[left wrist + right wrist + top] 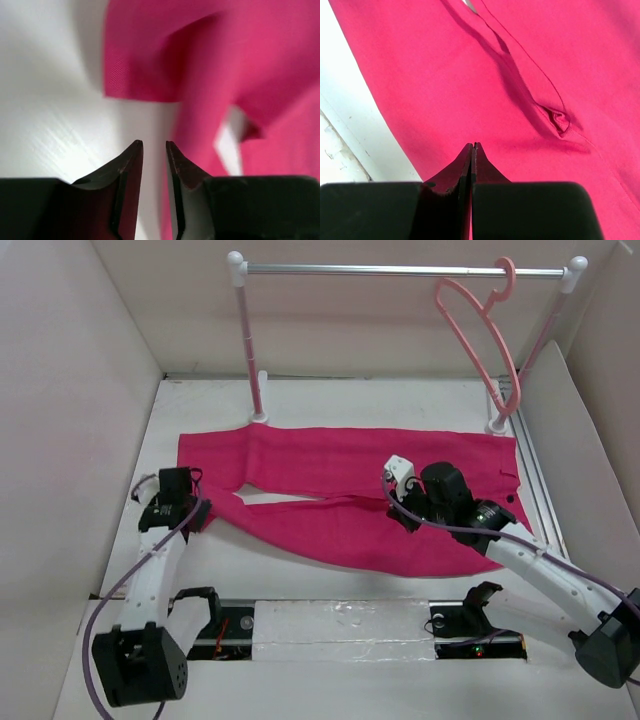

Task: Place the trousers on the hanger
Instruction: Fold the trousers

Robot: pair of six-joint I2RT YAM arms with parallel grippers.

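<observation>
The magenta trousers lie flat across the white table, with the waist at the right and the two legs running left. The pale-pink hanger hangs by its hook from the rail at the back right, clear of both arms. My left gripper sits low at the leg ends; in the left wrist view it is slightly open with nothing between its jaws, and a folded leg end lies just ahead. My right gripper is over the middle of the trousers; in the right wrist view it is shut well above the cloth, beside a crumpled seam.
The white-and-silver garment rail spans the back on two posts. Cardboard walls stand close on the left and the right. A taped strip runs along the near edge between the arm bases.
</observation>
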